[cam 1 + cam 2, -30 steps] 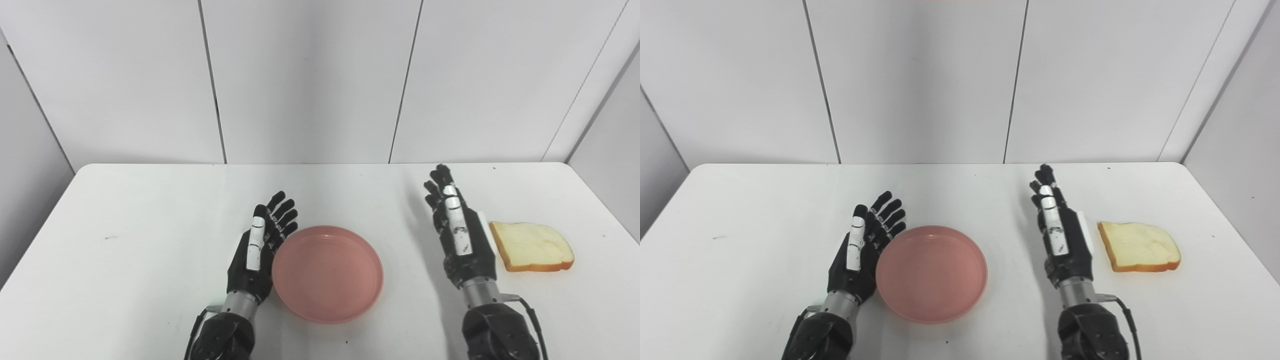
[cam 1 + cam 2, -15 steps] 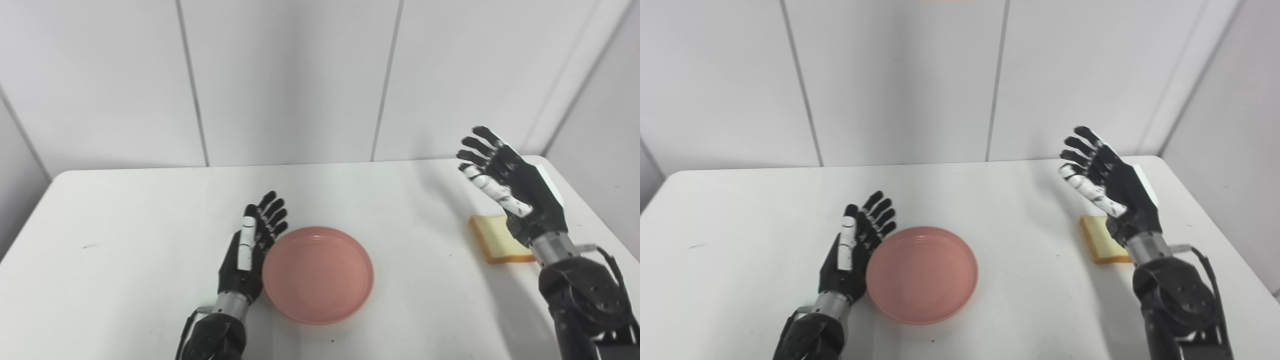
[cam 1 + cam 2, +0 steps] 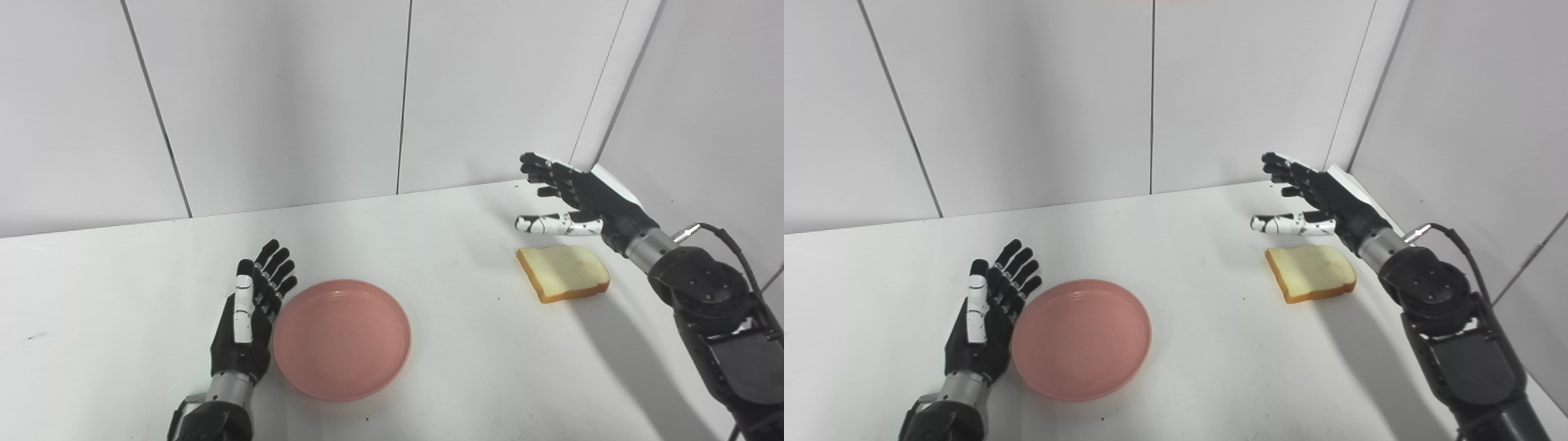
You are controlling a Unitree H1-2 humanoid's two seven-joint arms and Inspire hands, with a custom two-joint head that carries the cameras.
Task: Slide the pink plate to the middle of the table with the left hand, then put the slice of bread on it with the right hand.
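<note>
The pink plate [image 3: 342, 339] sits about mid-worktop beside the open left robot hand [image 3: 248, 315], so the slide looks done (my judgement), while the slice of bread [image 3: 565, 272] lies ungrasped under the raised, open right robot hand [image 3: 572, 197].

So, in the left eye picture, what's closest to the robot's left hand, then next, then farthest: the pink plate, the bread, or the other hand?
1. Pink plate, right beside the left hand.
2. Slice of bread, far across on the right.
3. Right hand, raised beyond the bread.
</note>
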